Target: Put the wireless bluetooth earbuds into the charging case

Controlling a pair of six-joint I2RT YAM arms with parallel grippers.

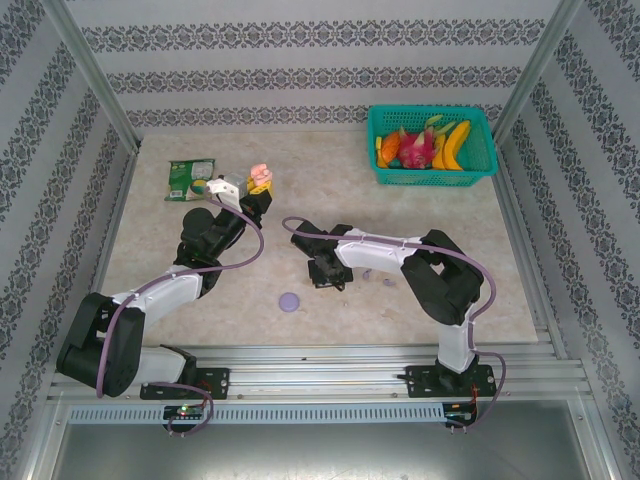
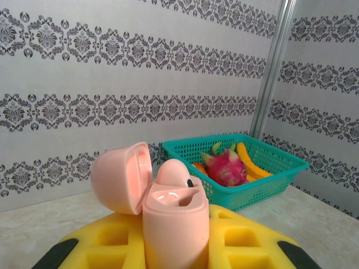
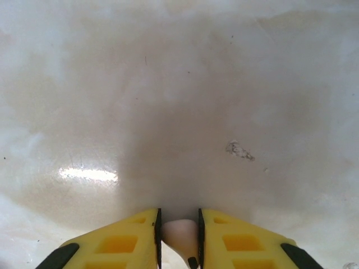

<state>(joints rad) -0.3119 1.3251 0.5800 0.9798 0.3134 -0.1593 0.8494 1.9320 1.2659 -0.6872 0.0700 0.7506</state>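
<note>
1. The left gripper [image 2: 175,246] is clenched on the body of the pink charging case [image 2: 174,218] and holds it upright over the far-left part of the table [image 1: 450,240], near a green packet [image 1: 190,180].
2. The case lid [image 2: 120,176] stands hinged open to the left. The first pink earbud [image 2: 174,171] sits in the case.
3. The right gripper [image 3: 179,224] points down at mid-table, its fingers [image 3: 134,241] clamped on the second pink earbud [image 3: 178,234].
4. The purple case [image 1: 290,301] lies flat and shut, nearer the arm bases.
5. The purple earbuds [image 1: 367,272] lie loose just right of the right gripper.
6. A teal basket [image 1: 432,178] of fruit stands at the far right.
</note>
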